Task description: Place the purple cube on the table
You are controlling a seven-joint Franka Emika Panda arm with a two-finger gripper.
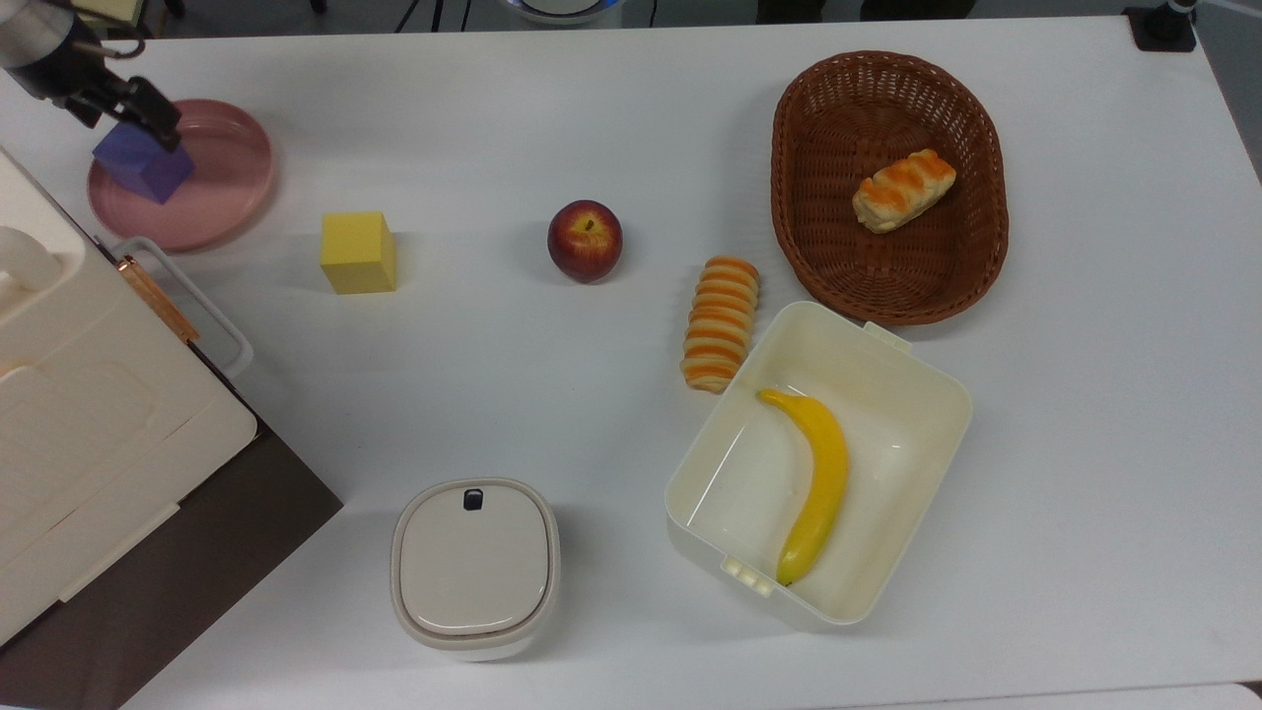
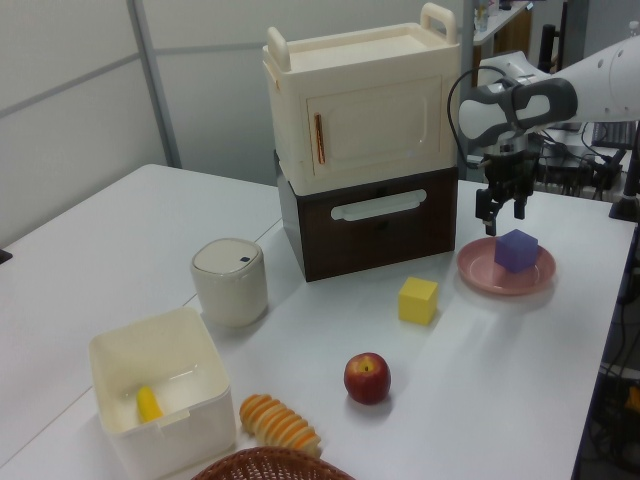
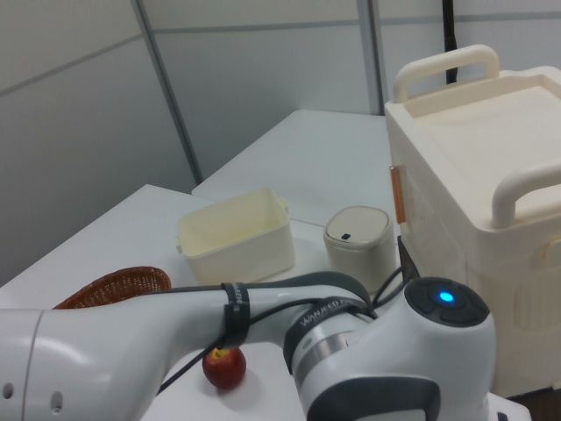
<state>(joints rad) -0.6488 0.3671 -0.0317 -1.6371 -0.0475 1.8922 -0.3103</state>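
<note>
At the top view's upper-left table (image 1: 631, 118) corner, the purple cube (image 1: 141, 166) sits on the pink plate (image 1: 222, 187). The gripper (image 2: 503, 212) hovers just above, jaws open. Approach step; next: descend, straddle, close.
</note>
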